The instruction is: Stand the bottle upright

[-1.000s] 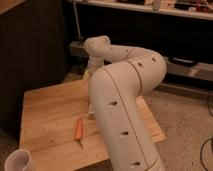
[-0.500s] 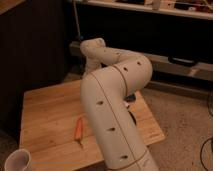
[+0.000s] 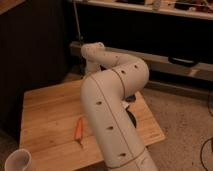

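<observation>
- Since the earlier frames the white arm (image 3: 112, 115) has swung its elbow a little to the left and lower; the carrot (image 3: 78, 129) and the white cup (image 3: 17, 161) lie where they were.
- The tool (image 3: 131, 116) is mostly hidden behind the thick arm link. A dark object shows at the link's right edge, on the right side of the wooden surface (image 3: 47, 112). The tool's jaws stand wide, released, and I see nothing held in them.
- The bottle is not visible now. I judge that it lies on the surface behind the arm, but I cannot confirm this.
- Such a small plastic bottle should be light and smooth, with a thin wall that gives under pressure. Lying down, it may roll when touched.
- I would take it across the body near the upper part, with a gentle squeeze, so it can be tipped onto its base.
</observation>
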Controlling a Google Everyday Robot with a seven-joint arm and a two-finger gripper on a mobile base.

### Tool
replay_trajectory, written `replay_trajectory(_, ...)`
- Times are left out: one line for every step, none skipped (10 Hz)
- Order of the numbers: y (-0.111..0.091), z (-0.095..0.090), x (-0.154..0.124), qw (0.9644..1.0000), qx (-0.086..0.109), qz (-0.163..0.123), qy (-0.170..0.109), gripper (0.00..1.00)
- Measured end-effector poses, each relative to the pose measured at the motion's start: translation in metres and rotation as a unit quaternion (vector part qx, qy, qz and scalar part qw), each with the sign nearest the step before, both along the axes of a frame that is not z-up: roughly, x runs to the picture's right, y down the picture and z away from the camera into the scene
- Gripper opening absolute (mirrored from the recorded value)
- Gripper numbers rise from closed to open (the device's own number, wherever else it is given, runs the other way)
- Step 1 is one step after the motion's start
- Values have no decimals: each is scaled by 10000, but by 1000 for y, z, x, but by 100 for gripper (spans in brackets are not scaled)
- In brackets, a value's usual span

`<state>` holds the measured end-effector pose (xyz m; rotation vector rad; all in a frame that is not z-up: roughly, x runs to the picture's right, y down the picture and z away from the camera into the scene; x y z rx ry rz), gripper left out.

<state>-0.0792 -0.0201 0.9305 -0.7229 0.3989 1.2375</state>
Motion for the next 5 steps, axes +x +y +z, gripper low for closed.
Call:
replay_trajectory(2,3,3,10000,-14,73,-59,80)
replay_trajectory(4,4,4,9999,-15,106,-115,80)
replay_trajectory(5,4,2,9997,16,104,-198,80)
replay_trajectory(3,1,0,9990,124,58,-419,80)
replay_trajectory(2,-4,6,9981,193,4,-585,80)
